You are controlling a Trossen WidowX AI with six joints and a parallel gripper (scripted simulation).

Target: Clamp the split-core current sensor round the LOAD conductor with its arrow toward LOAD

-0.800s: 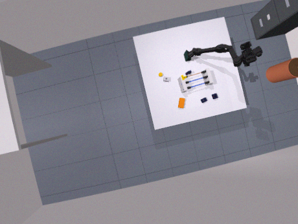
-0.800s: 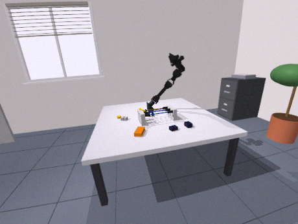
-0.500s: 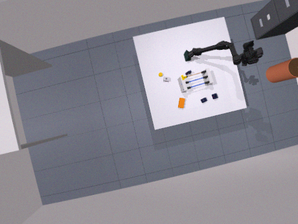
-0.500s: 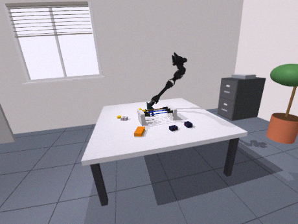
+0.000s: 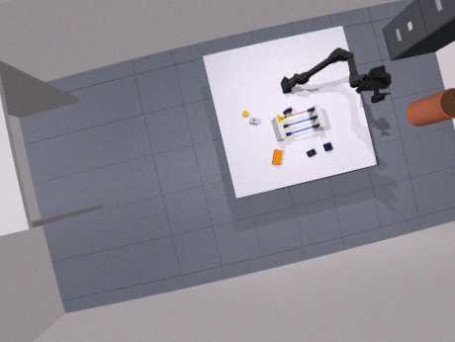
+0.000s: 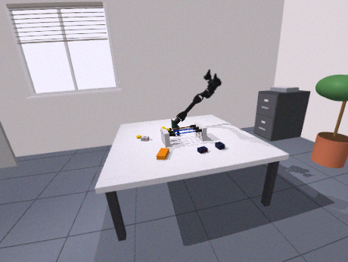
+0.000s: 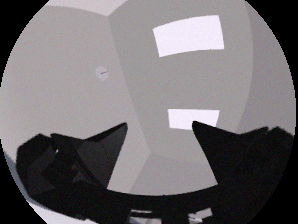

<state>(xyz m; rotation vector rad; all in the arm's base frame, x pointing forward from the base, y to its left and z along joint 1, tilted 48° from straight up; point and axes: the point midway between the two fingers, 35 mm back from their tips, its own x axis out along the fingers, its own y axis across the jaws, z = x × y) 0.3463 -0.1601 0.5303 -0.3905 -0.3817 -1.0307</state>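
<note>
My gripper (image 5: 386, 87) (image 6: 212, 73) (image 7: 160, 124) is open and empty. It is raised high, beyond the right edge of the table in the top view, far from the rack. A pale rack (image 5: 320, 118) (image 6: 165, 138) holds a brown conductor (image 5: 298, 114) and two blue conductors (image 5: 302, 130). A yellow piece (image 5: 281, 118) is at its left end. A dark blue piece (image 5: 288, 111) is close beside the brown conductor; whether it is the sensor, open or closed, is too small to tell. The LOAD marking and the arrow cannot be read.
On the table (image 5: 247, 173) (image 6: 125, 170) are two dark blue blocks (image 5: 311, 152) (image 5: 327, 146), an orange block (image 5: 277, 157) (image 6: 163, 154), a small grey box (image 5: 256, 121) (image 6: 144, 138) and a yellow disc (image 5: 245, 114) (image 6: 138, 136). A cabinet and a potted plant stand beyond the table.
</note>
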